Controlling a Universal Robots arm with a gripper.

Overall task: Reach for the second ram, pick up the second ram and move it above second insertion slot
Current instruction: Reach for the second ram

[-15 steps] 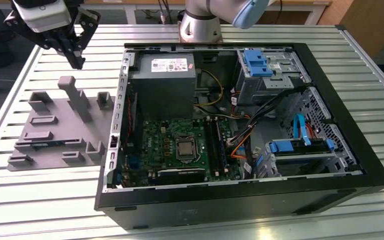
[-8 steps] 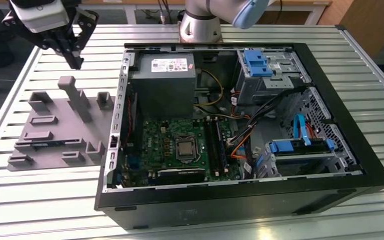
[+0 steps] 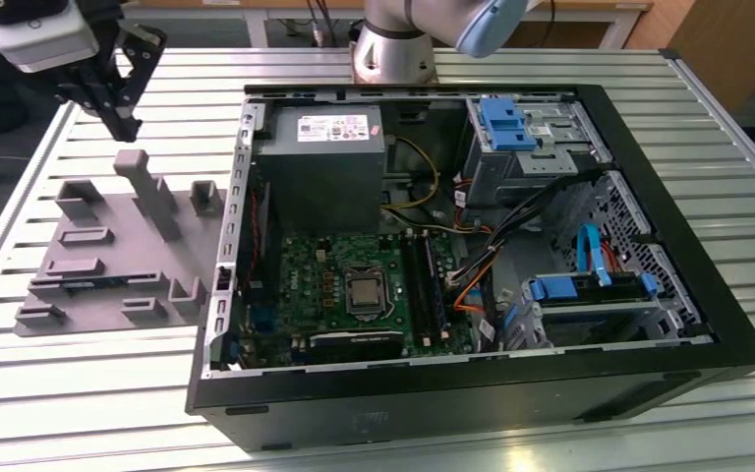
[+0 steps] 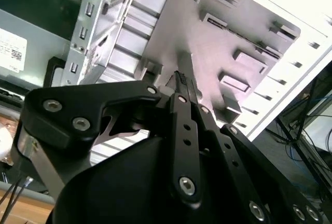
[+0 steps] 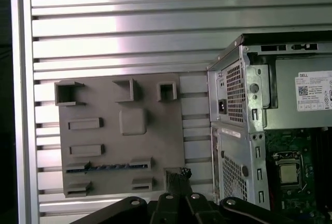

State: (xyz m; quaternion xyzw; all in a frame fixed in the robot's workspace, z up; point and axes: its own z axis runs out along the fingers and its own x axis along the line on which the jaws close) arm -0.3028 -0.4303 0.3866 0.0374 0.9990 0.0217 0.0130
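Closest to me, the open computer case [image 3: 483, 393] stands on the slatted table [image 3: 76, 393], its green board [image 3: 338, 285] bare inside. Beside it, on the exterior view's left, lies a grey holder tray [image 3: 129, 221]. The first wrist view looks straight down on the tray and shows the ram stick [image 5: 106, 167] lying in a long cradle. Farther back, the end effector [image 3: 125, 123] hangs over the tray's far end, well apart from the stick. In the second wrist view its fingertips [image 4: 181, 81] sit pinched together, holding nothing.
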